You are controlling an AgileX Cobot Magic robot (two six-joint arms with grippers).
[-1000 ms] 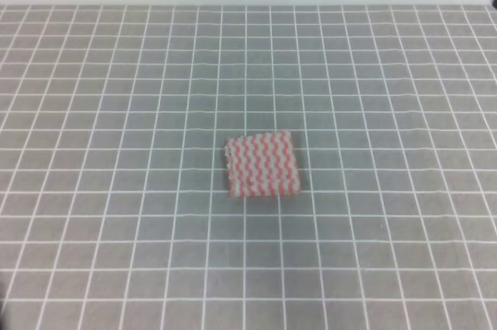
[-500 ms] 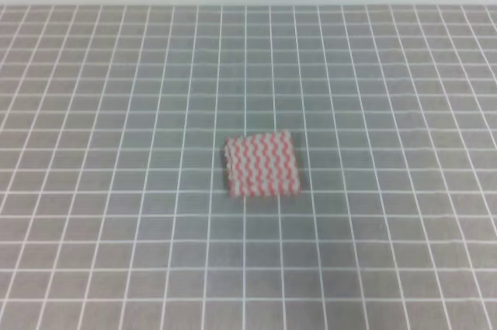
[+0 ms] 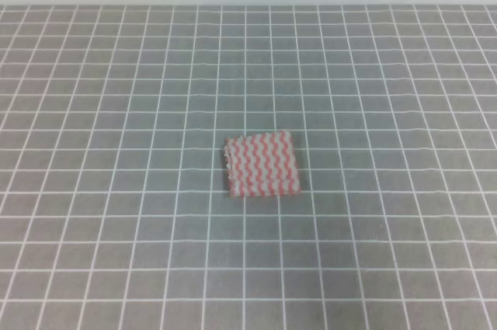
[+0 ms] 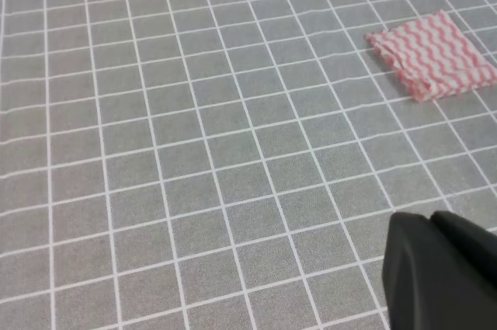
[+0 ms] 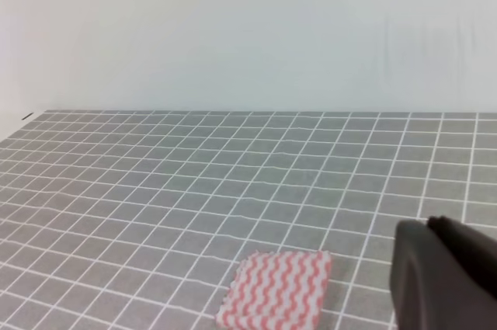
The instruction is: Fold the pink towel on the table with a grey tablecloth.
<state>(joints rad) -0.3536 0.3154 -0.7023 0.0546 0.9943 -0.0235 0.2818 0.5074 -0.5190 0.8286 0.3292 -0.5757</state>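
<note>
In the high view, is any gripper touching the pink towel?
No, the pink towel lies alone on the grey tablecloth, and no gripper appears in that view.

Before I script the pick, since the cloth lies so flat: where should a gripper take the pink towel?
Probably pinch the pink towel at its left edge, coming from the left; layers show there, giving a lip above the grey tablecloth.

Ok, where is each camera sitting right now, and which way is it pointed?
Exterior high: above the front of the table, looking down and toward the far wall; towel mid-table; no robot parts.
Left wrist: low on the left arm, looking down across the cloth; towel upper right; dark fingers bottom right.
Right wrist: low, facing the wall; towel bottom centre; dark fingers bottom right.
All three share the towel.
</note>
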